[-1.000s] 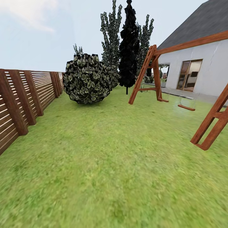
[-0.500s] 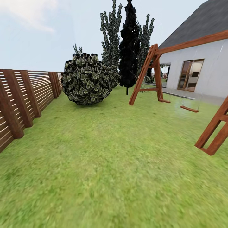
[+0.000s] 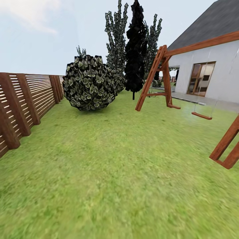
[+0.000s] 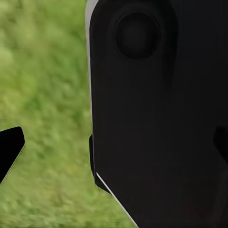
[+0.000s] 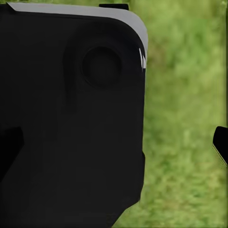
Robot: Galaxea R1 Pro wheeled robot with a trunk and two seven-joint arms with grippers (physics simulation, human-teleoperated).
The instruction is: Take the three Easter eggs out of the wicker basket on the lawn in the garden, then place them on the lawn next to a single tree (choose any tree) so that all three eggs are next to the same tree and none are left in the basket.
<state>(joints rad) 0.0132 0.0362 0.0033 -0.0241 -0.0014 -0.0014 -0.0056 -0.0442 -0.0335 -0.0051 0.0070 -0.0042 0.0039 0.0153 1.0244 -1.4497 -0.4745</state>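
Observation:
The lawn (image 3: 119,172) of the garden stretches ahead of me in the head view, mottled green. The Easter eggs and the wicker basket are out of view. In the left wrist view my left gripper (image 4: 116,142) hangs over grass beside a black part of my body, one fingertip (image 4: 10,147) at the picture's edge, the fingers wide apart with nothing between them. The right gripper (image 5: 116,142) in the right wrist view looks the same, a fingertip (image 5: 221,142) at the edge, open over grass.
A brown slatted fence (image 3: 26,96) runs along the left. A round leafy bush (image 3: 89,83) and dark narrow cypress-like trees (image 3: 135,49) stand ahead. A wooden swing frame (image 3: 156,76) with a seat (image 3: 201,115) stands at the right, before the white house (image 3: 215,69).
The whole head view has shifted: the camera has moved forward, so the fence posts and the near swing leg have slid outward toward the picture's edges. Nothing in the garden itself has moved.

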